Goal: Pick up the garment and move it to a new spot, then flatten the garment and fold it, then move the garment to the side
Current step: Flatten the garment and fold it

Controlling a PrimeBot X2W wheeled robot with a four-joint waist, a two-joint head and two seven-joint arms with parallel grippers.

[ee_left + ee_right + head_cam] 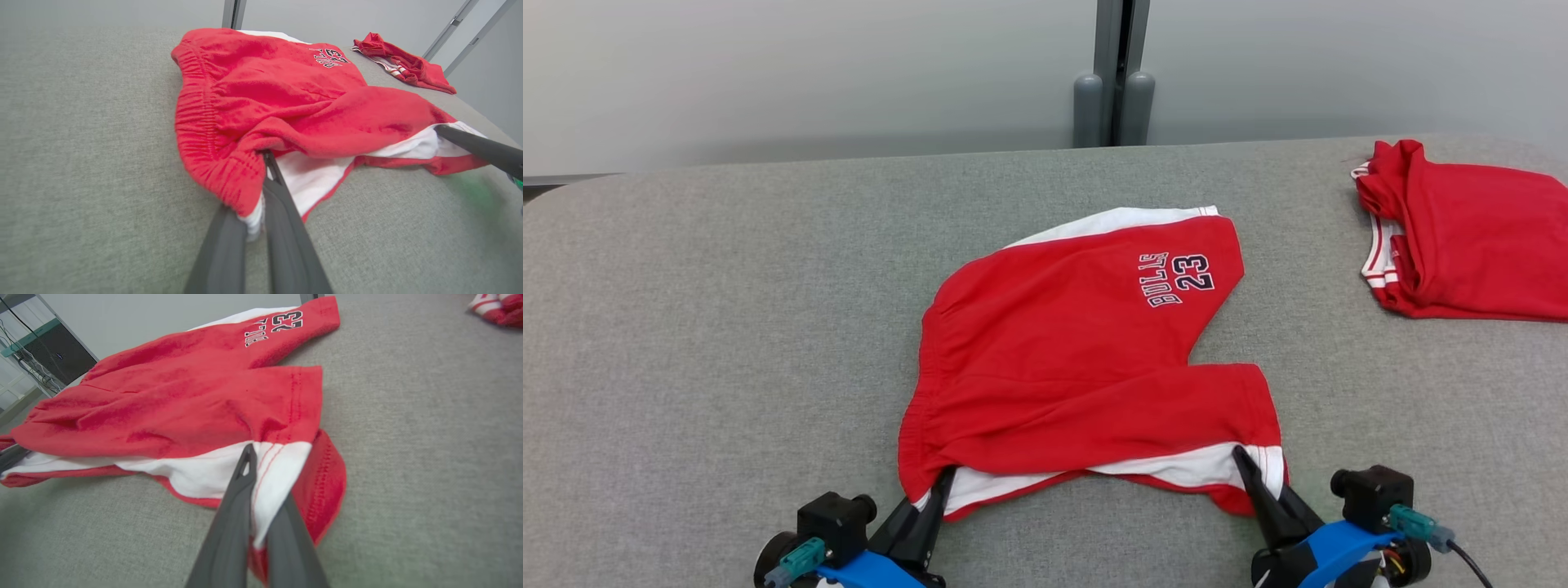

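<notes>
The Bulls shorts (1078,359) are soft, matt red cloth with a fuzzy nap; their white panels look smoother. The table (686,327) wears coarse grey felt-like fabric. The left gripper (267,159) and right gripper (246,455) have smooth, matt dark fingers, plastic by the look. At two o'clock, the folded red garment (1470,245) is similar matt cloth.

Shorts (1078,359) lie midway on the table (686,327); 1 other garment (1470,245), perhaps 2, at its far right.

Table (686,327), grey felt-like covering, rounded corners. Folded red garment with white striped trim (1470,245), lying flat at the table's far right. Pale wall panels (768,73) behind, joined by a grey post (1112,82).
</notes>
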